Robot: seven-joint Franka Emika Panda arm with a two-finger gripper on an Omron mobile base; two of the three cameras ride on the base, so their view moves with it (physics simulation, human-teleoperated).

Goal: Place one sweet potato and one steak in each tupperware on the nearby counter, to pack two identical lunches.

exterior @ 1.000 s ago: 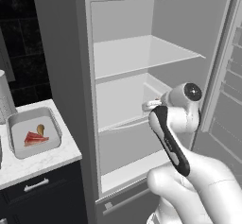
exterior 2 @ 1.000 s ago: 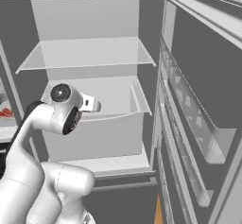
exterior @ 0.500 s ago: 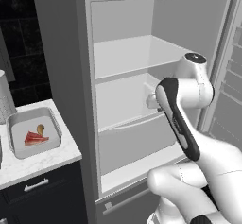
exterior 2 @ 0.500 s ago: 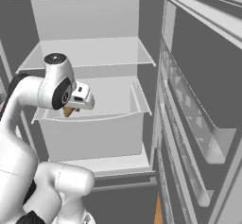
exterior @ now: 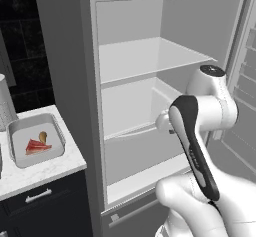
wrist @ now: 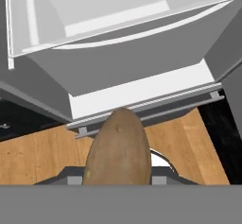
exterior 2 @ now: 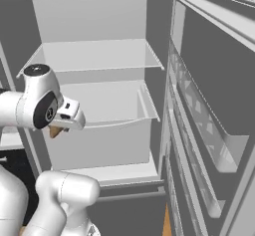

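My gripper (wrist: 118, 173) is shut on a brown sweet potato (wrist: 119, 145), which covers the fingertips in the hand view. From the right base view, the gripper (exterior 2: 59, 126) hangs in front of the open fridge with the sweet potato's (exterior 2: 54, 130) orange tip poking out below it. On the white counter (exterior: 47, 173) at the left stands a grey tupperware (exterior: 17, 127). It holds a red steak (exterior: 37, 147) and another sweet potato (exterior: 43, 137). In the left base view my forearm hides the gripper.
The open fridge (exterior: 150, 61) has a shelf and a drawer (wrist: 118, 43) beneath my hand. Its door (exterior 2: 214, 120) with bins stands open at the right. A grey canister (exterior: 4, 106) sits at the counter's back. Wooden floor (wrist: 42, 157) lies below.
The arm has lifted and swung its wrist; the hand has drawn back toward the left and tipped downward, with the sweet potato staying in its grip.
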